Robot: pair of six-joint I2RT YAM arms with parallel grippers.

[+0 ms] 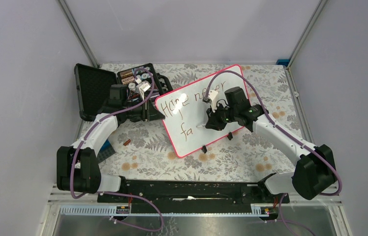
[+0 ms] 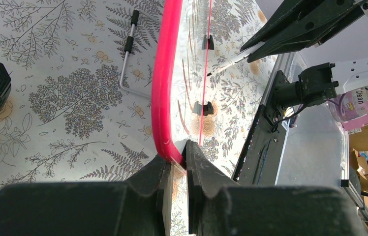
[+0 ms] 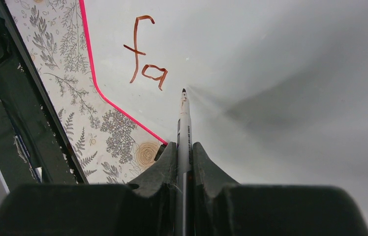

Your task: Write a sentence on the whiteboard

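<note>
The whiteboard [image 1: 192, 128], white with a pink-red rim, lies tilted in the middle of the table. On it the sentence [image 1: 188, 102] reads "Hope never" with "fa" below. My left gripper [image 1: 158, 114] is shut on the board's left corner; the left wrist view shows the rim [image 2: 162, 93] pinched between my jaws [image 2: 178, 160]. My right gripper [image 1: 210, 120] is shut on a white marker [image 3: 184, 128], its tip held a little off the board just right of the "fa" [image 3: 145, 64].
An open black case [image 1: 123, 83] with small items stands at the back left. A small brown object [image 1: 127, 143] lies near the left arm. A metal stand rod [image 2: 128, 49] lies on the floral tablecloth. Two black clips [image 1: 229, 136] sit on the board's near edge.
</note>
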